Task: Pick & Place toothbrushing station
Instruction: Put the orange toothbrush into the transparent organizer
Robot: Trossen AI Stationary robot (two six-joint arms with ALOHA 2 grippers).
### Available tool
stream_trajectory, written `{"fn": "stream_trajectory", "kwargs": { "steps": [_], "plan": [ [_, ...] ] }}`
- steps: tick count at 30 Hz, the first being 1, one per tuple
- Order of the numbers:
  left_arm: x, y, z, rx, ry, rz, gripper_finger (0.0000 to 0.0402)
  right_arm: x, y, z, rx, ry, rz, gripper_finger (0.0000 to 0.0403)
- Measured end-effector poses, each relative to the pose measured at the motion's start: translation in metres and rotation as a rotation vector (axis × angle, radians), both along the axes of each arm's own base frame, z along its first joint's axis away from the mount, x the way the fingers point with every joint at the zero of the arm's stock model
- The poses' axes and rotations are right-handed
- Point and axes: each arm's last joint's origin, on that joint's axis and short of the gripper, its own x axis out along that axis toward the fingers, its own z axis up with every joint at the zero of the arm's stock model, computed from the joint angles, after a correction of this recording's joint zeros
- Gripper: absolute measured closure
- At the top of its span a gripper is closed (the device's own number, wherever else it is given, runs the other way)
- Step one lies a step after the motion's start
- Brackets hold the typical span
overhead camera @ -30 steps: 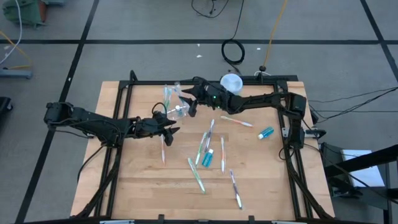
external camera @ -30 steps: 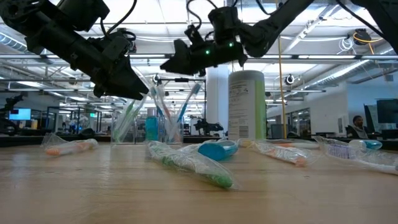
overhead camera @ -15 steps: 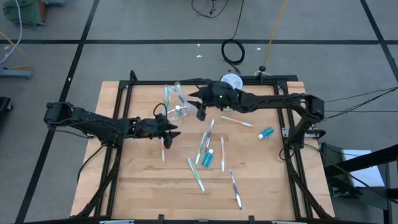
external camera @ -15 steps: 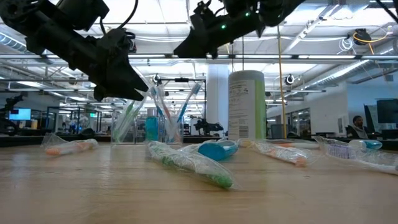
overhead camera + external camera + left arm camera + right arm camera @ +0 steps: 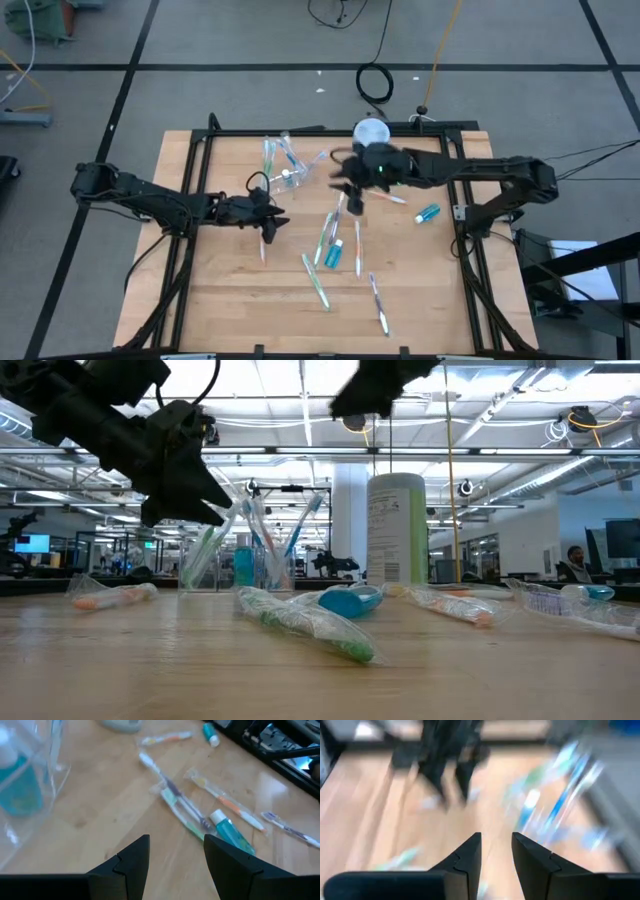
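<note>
With the clear cup [image 5: 283,172] at upper centre of the bench [image 5: 200,290], both empty end effectors, left [image 5: 268,216] and right [image 5: 345,192], have parted fingers; a sweeping arm could topple it.

Left claw [image 5: 272,222] and right claw [image 5: 345,190] both open, empty, raised above table.

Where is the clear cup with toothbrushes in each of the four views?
High view: clear cup, far-left part of the table, between both arms.
Low view: left of centre, behind the left gripper.
Left wrist view: at the picture's left edge, holding a teal tube.
Right wrist view: too blurred to tell.
Shared landmark: the pale-green canister, right of the cup.
</note>
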Motion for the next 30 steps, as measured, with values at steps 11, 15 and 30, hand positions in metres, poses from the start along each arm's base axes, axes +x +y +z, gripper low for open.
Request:
{"fn": "stream_trajectory", "kwargs": {
  "steps": [11, 15, 30],
  "plan": [
    [-0.004, -0.009, -0.006, -0.096, 0.053, 0.013, 0.0211, -0.035, 0.044, -0.071, 0.159, 0.228, 0.004, 0.0319],
    [-0.007, -0.008, -0.008, -0.120, 0.087, 0.030, 0.0211, -0.046, 0.045, -0.096, 0.164, 0.200, 0.005, 0.0319],
    [-0.017, -0.012, 0.045, -0.139, 0.502, 0.143, 0.0211, -0.062, 0.023, -0.125, 0.206, 0.175, -0.098, 0.0319]
  ]
}}
